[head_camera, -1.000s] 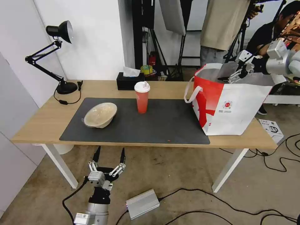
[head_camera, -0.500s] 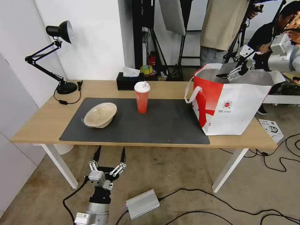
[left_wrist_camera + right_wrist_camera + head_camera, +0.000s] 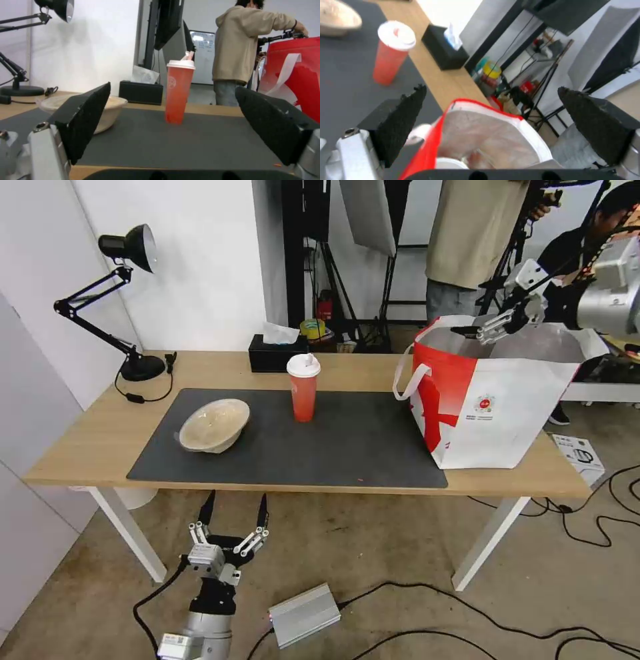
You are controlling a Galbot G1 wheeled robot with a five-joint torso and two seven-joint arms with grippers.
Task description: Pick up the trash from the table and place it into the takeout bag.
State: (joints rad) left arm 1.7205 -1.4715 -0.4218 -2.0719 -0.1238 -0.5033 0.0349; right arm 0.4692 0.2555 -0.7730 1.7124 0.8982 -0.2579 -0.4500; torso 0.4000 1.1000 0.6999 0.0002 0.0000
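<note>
Spread-fingered empty right gripper [image 3: 477,332] above takeout bag [image 3: 493,413], white bowl [image 3: 450,163] seemingly inside

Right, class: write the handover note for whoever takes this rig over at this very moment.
Right claw: open, empty, above the takeout bag's open mouth.
Left claw: open, empty, parked low in front of the table.
Done: a white bowl already lies inside the bag, seen from the right wrist.
Left: the red drink cup stands upright mid-mat; the beige bowl sits tilted on the mat's left part. Both untouched.
The bag stands on the table's right end.
</note>
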